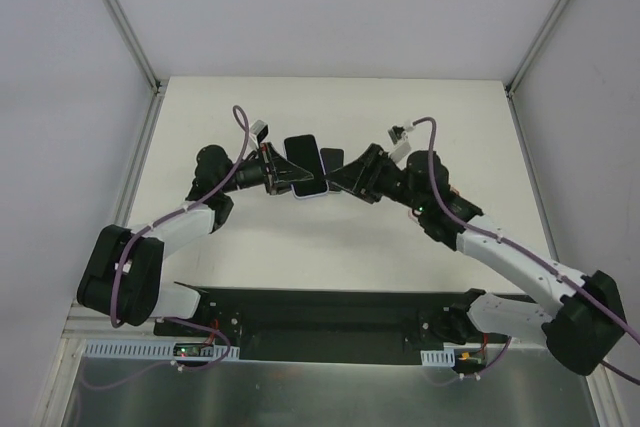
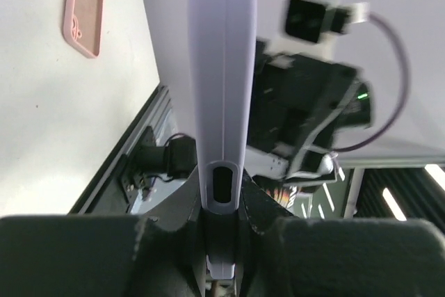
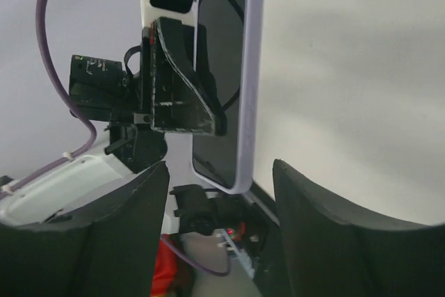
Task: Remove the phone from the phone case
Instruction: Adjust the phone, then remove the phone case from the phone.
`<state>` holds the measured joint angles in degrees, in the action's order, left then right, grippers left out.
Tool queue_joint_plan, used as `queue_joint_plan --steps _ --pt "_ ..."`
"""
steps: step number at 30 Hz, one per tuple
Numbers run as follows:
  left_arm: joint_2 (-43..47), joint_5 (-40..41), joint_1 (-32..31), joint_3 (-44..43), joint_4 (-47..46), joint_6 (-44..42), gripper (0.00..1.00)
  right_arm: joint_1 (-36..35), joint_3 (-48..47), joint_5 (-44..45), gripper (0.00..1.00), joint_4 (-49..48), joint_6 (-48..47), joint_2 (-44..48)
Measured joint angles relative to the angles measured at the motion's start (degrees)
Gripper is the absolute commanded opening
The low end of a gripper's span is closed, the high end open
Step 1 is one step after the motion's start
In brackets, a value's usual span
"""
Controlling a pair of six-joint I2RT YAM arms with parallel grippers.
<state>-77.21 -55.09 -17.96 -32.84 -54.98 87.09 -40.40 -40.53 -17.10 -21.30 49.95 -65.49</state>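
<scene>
A dark-screened phone (image 1: 302,159) sits in a lavender case (image 1: 312,193) and is held in the air above the table's middle. My left gripper (image 1: 277,175) is shut on the case's left end; in the left wrist view the case (image 2: 222,67) shows edge-on, clamped between my fingers (image 2: 222,203). My right gripper (image 1: 347,175) is open just right of the phone. In the right wrist view the phone's screen (image 3: 222,81) and the case rim (image 3: 252,67) stand ahead of my open gripper (image 3: 221,166), with the lower corner near the gap and touching neither finger.
A pink empty case (image 2: 83,8) lies flat on the white table, seen clearly only in the left wrist view. The black base plate (image 1: 320,319) runs along the near edge. White walls with metal corner posts (image 1: 120,17) enclose the table.
</scene>
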Motion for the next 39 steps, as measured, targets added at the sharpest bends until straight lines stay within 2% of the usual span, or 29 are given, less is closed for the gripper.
queue_joint_plan --steps 3,6,10,15,20,39 --pt "0.72 -3.32 0.02 -0.37 2.75 -4.04 0.00 -0.13 -10.78 4.26 0.65 17.57 -10.36 3.10" --pt "1.90 -7.82 -0.09 -0.39 6.45 -8.26 0.00 -0.11 -23.08 8.83 0.65 31.26 -18.84 2.78" --pt "3.50 -12.87 -0.13 -0.42 9.66 -12.79 0.00 -0.09 -33.11 11.45 0.65 41.42 -25.79 -1.07" --pt "5.66 -16.90 -0.37 -1.03 13.44 -17.70 0.00 -0.09 -34.88 11.67 0.65 49.03 -29.09 -7.28" --pt "6.08 -18.43 -0.87 -1.66 15.56 -20.57 0.00 -0.11 -34.69 11.10 0.64 52.09 -29.83 -8.94" --pt "6.69 -18.49 -2.29 -2.71 20.35 -24.33 0.00 -2.01 -37.44 11.19 0.63 52.72 -31.39 -11.76"
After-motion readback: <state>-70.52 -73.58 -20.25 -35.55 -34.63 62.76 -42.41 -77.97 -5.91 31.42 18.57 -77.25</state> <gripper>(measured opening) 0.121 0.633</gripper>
